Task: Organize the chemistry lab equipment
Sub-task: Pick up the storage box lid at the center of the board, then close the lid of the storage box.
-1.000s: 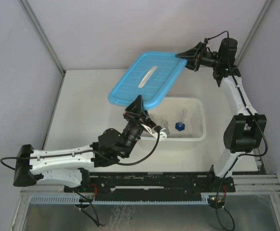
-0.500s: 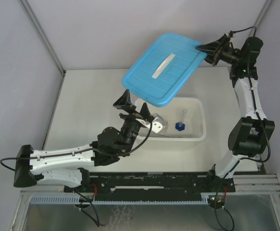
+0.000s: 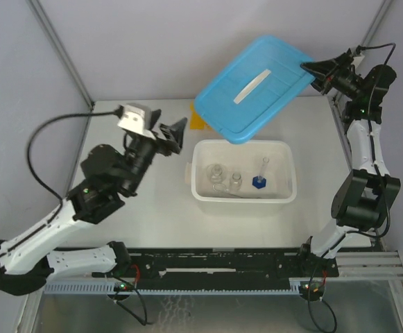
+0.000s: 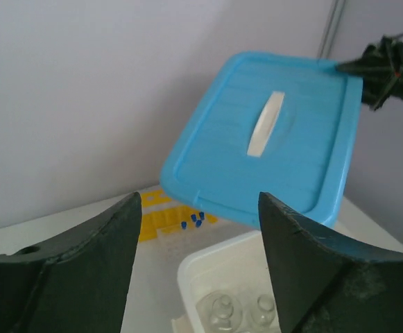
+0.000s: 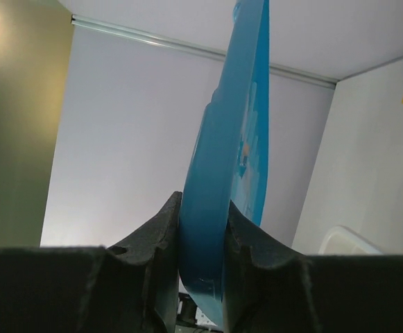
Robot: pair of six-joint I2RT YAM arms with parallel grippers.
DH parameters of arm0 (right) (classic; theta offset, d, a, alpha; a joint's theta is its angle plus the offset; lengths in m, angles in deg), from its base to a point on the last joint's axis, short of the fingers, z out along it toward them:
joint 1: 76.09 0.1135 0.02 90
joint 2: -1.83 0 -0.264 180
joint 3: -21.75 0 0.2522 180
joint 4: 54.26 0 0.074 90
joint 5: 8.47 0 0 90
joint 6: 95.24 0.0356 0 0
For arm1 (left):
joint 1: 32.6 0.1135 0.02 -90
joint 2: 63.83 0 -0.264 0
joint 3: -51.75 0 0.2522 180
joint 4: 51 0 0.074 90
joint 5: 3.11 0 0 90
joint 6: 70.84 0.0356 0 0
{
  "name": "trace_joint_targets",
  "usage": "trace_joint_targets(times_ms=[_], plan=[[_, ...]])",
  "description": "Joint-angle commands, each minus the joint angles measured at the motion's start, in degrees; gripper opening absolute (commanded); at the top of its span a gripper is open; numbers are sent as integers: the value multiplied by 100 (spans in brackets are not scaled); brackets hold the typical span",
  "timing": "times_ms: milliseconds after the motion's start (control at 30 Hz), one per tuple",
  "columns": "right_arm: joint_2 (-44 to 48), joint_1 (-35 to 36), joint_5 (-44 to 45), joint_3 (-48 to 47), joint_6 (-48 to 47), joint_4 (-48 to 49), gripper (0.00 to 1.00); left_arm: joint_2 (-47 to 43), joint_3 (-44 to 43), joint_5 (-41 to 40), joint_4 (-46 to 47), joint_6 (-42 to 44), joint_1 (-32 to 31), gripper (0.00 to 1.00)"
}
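My right gripper (image 3: pixel 313 69) is shut on the edge of the blue lid (image 3: pixel 253 87) and holds it tilted in the air above the back of the white tub (image 3: pixel 288 198). In the right wrist view the gripper (image 5: pixel 202 229) clamps the lid (image 5: pixel 236 139). Small clear glass vessels (image 3: pixel 217 172) and a blue-based tube (image 3: pixel 259 180) stand in the tub. The yellow rack (image 4: pixel 152 220) with blue-capped tubes (image 4: pixel 195 220) lies behind the tub, partly under the lid. My left gripper (image 3: pixel 173 134) is open and empty, left of the tub. I see no tongs or green-tipped stick.
The tub's rim (image 4: pixel 185 267) sits in the middle of the table, with grey walls on the left, back and right. The arm bases and a black rail (image 3: pixel 215 262) run along the near edge.
The right gripper has carried the lid up and to the right, uncovering the tub. The left arm has drawn back from the tub to the left and risen.
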Motion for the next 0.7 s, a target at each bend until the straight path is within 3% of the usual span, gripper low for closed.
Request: trace_joint_targets(times_ms=[0,167,300,367,433,667], plan=[[423,-77,417,332,413,1233,0,-200,-515,2299,-1031,-2999,1400,68],[601,-67,602,683,338,1575,0,145,-267,5080,-640,-5411,3109,74],[867,-59,810,871,73,1544,0,550,606,6371,1101,-7523,3793,73],[997,-53,892,881,-149,1374,0,782,1168,6691,2467,-8685,3969,71],[1077,-34,1008,881,-308,1296,0,985,1455,6810,3235,-9317,4026,71],[1061,50,1383,957,-104,1711,0,1241,1741,6897,3776,-9820,4175,73]])
